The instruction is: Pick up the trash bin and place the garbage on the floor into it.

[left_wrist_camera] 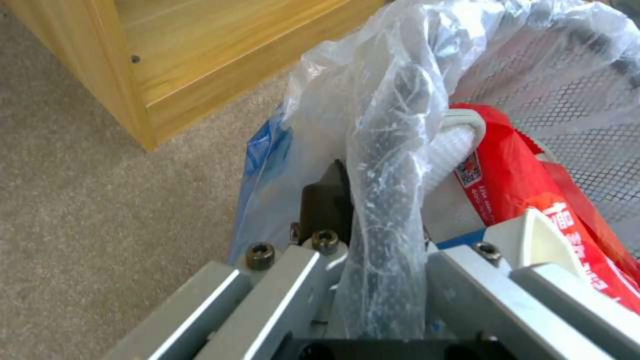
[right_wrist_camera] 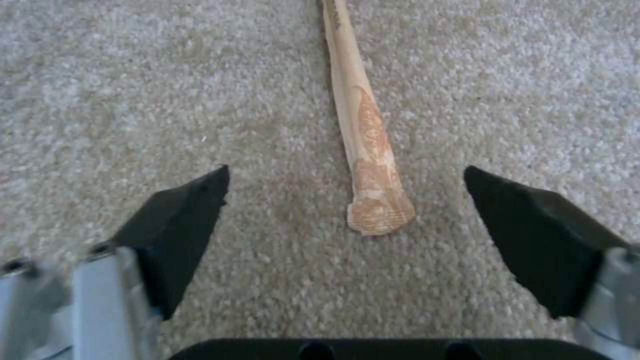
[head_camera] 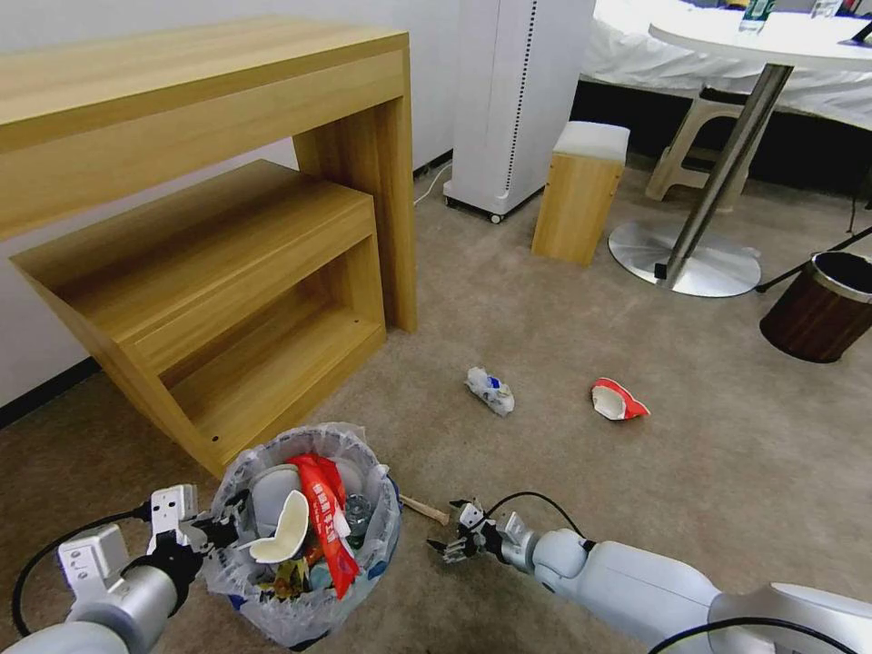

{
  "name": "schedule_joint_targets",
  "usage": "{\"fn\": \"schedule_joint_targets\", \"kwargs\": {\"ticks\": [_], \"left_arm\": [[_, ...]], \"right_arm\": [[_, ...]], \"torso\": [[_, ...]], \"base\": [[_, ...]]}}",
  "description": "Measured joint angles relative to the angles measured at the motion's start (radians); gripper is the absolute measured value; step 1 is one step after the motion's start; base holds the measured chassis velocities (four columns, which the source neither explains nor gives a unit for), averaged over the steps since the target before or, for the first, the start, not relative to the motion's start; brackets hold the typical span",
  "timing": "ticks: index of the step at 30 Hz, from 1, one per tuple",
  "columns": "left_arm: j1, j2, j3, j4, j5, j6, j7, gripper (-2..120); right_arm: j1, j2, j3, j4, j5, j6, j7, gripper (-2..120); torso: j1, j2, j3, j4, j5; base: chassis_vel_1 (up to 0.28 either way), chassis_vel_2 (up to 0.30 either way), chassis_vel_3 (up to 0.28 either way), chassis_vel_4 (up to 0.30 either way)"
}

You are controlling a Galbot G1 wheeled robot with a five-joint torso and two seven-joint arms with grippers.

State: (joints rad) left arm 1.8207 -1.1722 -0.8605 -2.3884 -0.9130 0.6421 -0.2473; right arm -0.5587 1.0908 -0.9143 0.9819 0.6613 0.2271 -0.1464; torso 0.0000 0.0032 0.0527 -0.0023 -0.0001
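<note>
The left gripper is closed on the rim of the trash bin, with the white plastic bag pinched between its two fingers; the left wrist view shows the bagged rim passing straight between them. The bin sits just to the right of this gripper and is already quite full (a red wrapper, a white slipper and other small litter stick out of the top).

The right gripper is low over the carpet, its black fingers spread wide and holding nothing. A wooden stick lies on the carpet in front of it, with the broad end between the two fingertips but touching neither. The other end of the stick points toward the bin.

Farther ahead of the right gripper, well apart from it, a crumpled paper cup and a red and white piece of trash lie on the carpet. A wooden table stands beyond the left gripper.
</note>
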Motion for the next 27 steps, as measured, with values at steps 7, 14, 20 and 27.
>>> {"fn": "schedule_joint_targets", "kwargs": {"ticks": [7, 14, 20, 27], "left_arm": [[0.002, -0.001, 0.003, -0.004, 0.000, -0.006, 0.003, 1], [0.006, -0.004, 0.003, -0.010, 0.000, -0.008, 0.004, 1], [0.011, -0.006, 0.001, -0.014, -0.001, -0.009, 0.005, 1], [0.005, -0.006, 0.002, -0.010, -0.001, -0.010, 0.005, 1]], "right_arm": [[-0.001, 0.008, 0.004, -0.018, -0.002, 0.003, 0.000, 65], [-0.003, 0.047, -0.001, -0.060, -0.011, 0.020, -0.015, 60], [-0.004, 0.068, -0.002, -0.076, -0.012, 0.025, -0.018, 52], [-0.011, 0.064, 0.010, -0.072, -0.018, 0.032, -0.012, 26]], "torso": [[0.000, 0.000, 0.000, -0.0001, 0.0000], [0.000, 0.000, 0.000, 0.0000, 0.0000], [0.000, 0.000, 0.000, 0.0000, 0.0000], [0.000, 0.000, 0.000, 0.0000, 0.0001]], "base": [[0.000, 0.000, 0.000, 0.000], [0.000, 0.000, 0.000, 0.000], [0.000, 0.000, 0.000, 0.000], [0.000, 0.000, 0.000, 0.000]]}}
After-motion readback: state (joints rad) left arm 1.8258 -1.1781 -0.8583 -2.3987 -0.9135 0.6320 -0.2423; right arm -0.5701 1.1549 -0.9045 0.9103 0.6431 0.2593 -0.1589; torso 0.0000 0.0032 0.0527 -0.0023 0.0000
